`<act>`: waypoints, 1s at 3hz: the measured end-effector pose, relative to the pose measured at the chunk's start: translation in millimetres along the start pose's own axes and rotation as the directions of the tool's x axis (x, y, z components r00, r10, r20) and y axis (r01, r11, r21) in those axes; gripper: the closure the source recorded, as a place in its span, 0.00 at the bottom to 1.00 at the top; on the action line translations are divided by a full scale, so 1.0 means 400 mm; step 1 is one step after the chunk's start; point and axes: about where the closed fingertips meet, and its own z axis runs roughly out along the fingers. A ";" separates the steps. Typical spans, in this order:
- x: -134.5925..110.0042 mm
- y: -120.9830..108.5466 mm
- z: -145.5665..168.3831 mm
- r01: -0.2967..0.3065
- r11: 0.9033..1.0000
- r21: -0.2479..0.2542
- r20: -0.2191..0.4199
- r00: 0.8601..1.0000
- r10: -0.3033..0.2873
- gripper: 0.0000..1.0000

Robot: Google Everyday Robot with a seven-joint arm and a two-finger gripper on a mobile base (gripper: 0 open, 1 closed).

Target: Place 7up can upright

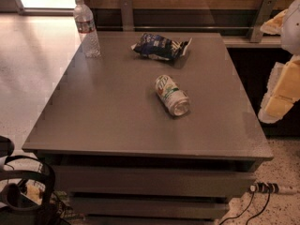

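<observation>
Nearest us, bottom left, a tangle of dark looped gear (pixel 23 191) sits low against the frame edge; what it is I cannot make out. Over at bottom right, a power strip (pixel 267 188) lies on the speckled floor (pixel 286 163) with black cords trailing down from it.

Up onto the grey counter (pixel 93 121) now, and there's our 7up can (pixel 172 95). It's down on its side, a little right of the middle, silver end turned toward us and to the right, the other end angled away to the far left. Nothing is touching it, with bare counter all around.

Behind it, near the far edge, a dark blue snack bag (pixel 160 46) lies flat and crumpled, apart from the can. Far left corner: a clear water bottle (pixel 86 28) stands upright, white cap on, well apart from both.

And the hand (pixel 279 97)? It's out at the right edge of the picture, white and pale yellow, raised beyond the counter's right side and well apart from the can. It holds nothing I can see, and whether it's spread or pressed together, I cannot tell.
</observation>
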 end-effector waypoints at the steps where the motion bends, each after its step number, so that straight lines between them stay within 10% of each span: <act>1: 0.000 0.000 0.000 0.000 1.000 0.000 0.000 1.000 0.000 0.00; 3: -0.099 -0.096 0.025 -0.200 0.979 -0.031 0.051 0.978 0.201 0.00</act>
